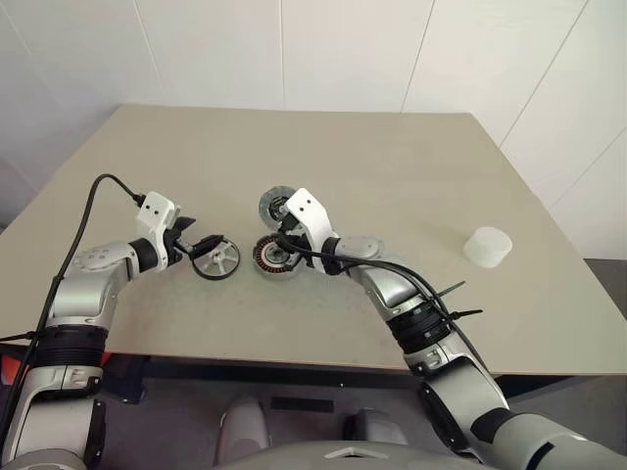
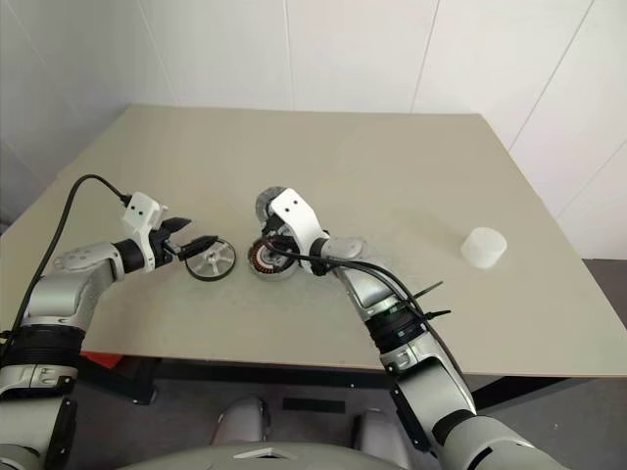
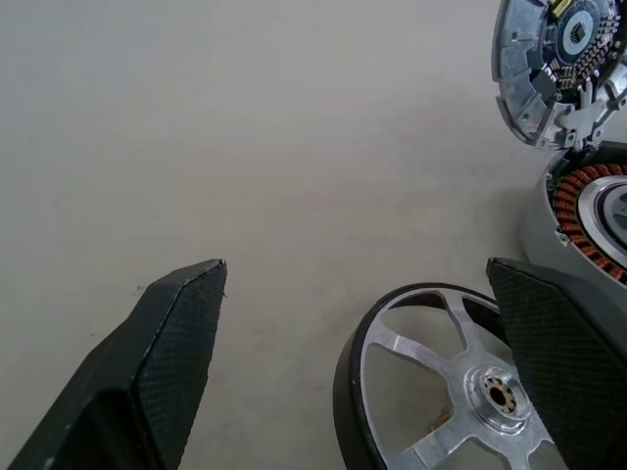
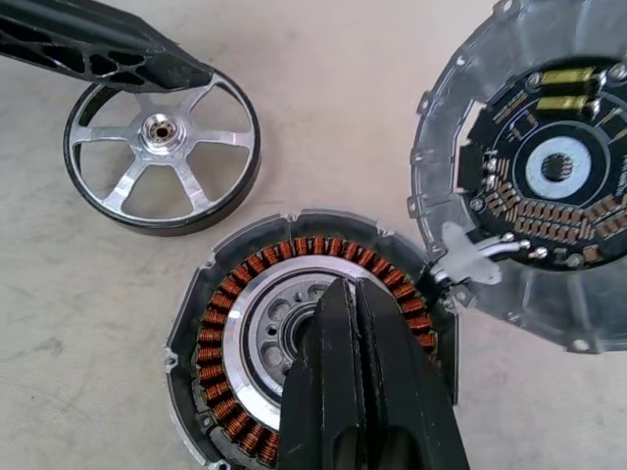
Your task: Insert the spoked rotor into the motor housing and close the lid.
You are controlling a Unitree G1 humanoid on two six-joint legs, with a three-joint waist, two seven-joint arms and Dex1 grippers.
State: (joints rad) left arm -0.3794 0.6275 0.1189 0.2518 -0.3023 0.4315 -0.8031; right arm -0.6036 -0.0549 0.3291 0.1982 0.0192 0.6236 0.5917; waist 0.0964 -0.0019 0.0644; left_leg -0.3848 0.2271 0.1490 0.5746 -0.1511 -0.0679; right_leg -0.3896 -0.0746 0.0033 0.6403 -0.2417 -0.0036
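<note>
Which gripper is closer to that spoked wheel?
Left. The left gripper stands open at the rotor's rim; the right gripper, shut, sits over the housing beside it.

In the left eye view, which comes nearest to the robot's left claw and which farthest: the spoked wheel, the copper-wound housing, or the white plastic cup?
1. Spoked rotor: right at the open left claw.
2. Motor housing: just beyond the rotor, under the right claw.
3. White plastic cup: far off on the table's right side.

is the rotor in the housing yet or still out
Out. The spoked rotor lies flat on the table beside the motor housing, whose copper windings show uncovered.
</note>
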